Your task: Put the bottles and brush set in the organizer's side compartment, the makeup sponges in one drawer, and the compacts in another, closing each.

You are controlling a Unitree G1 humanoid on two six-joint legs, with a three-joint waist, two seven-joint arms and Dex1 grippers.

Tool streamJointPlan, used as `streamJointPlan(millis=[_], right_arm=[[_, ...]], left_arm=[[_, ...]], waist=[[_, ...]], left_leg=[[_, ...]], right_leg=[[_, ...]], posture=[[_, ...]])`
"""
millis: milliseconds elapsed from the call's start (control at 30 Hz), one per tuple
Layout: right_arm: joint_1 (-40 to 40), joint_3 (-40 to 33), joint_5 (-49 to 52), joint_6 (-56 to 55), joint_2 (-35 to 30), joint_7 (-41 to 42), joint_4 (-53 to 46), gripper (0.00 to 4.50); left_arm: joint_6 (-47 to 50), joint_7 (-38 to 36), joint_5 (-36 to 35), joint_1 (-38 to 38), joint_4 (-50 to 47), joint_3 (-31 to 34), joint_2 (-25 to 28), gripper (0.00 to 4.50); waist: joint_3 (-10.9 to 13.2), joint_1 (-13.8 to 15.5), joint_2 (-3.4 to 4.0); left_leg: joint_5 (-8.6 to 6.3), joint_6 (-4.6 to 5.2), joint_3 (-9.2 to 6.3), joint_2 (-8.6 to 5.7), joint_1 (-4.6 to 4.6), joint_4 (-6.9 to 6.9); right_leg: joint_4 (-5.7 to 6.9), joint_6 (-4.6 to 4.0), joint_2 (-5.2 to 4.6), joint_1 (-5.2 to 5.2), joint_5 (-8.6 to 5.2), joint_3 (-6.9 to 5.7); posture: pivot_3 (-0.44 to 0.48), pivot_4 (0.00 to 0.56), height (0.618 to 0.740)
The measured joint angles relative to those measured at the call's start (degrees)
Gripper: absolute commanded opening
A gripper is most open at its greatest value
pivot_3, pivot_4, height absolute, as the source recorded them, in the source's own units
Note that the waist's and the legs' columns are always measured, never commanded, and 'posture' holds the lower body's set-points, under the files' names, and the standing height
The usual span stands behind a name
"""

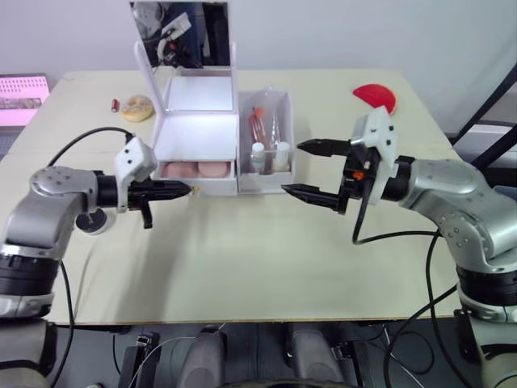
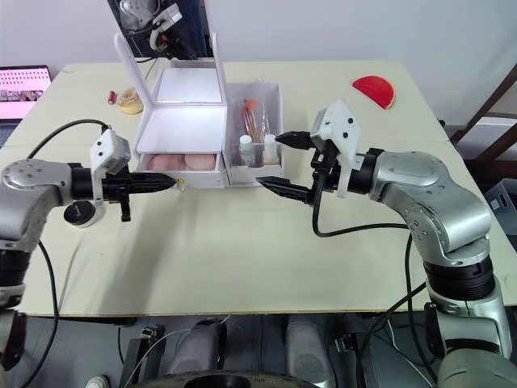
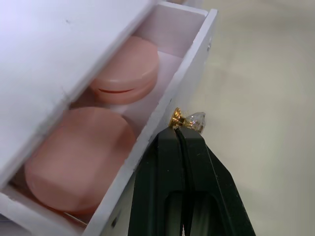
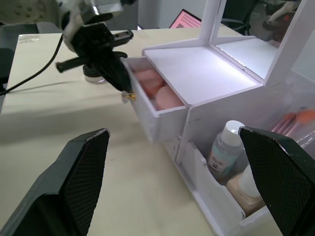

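Observation:
The white organizer [image 1: 194, 129] stands at the back centre with its mirror upright. One drawer is pulled out, and two pink compacts lie side by side in it. My left gripper [image 1: 187, 191] is shut, its tips touching the drawer's gold knob [image 3: 187, 119]. The side compartment [image 1: 289, 121] holds the two white-capped bottles [image 1: 269, 155] and the brush set [image 1: 260, 121]. Just right of that bin, my right gripper [image 1: 292, 167] hangs open and empty. One black-lidded compact [image 2: 78, 213] sits on the table beside my left forearm.
A red half-round case [image 1: 376, 97] lies at the back right. A yellowish disc [image 1: 138, 107] and a small red item [image 1: 115, 104] sit left of the organizer. A pink screen [image 1: 23, 97] stands off the table's left edge.

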Motion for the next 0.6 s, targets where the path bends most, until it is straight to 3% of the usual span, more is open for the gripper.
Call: streamJointPlan(millis=[300, 600], right_arm=[[0.0, 0.1, 0.4, 0.3, 0.1, -1.4, -1.2, 4.5], [0.0, 0.1, 0.6, 0.3, 0.2, -1.8, -1.4, 4.5]], left_arm=[[-1.8, 3.6, 3.4, -5.1, 8.5, -0.8, -5.3, 0.02], [-3.6, 4.5, 4.9, -5.9, 10.5, -0.7, -6.4, 0.02]], waist=[[0.0, 0.4, 0.0], [0.0, 1.2, 0.0]], left_leg=[[0.01, 0.0, -0.01, 0.0, 0.02, 0.08], [0.03, -0.01, -0.01, 0.0, 0.05, 0.08]], right_leg=[[0.08, -0.01, 0.01, 0.01, 0.02, 0.0], [0.08, -0.06, 0.02, 0.04, 0.05, 0.0]], posture=[[0.0, 0.15, 0.739], [0.0, 0.15, 0.739]])
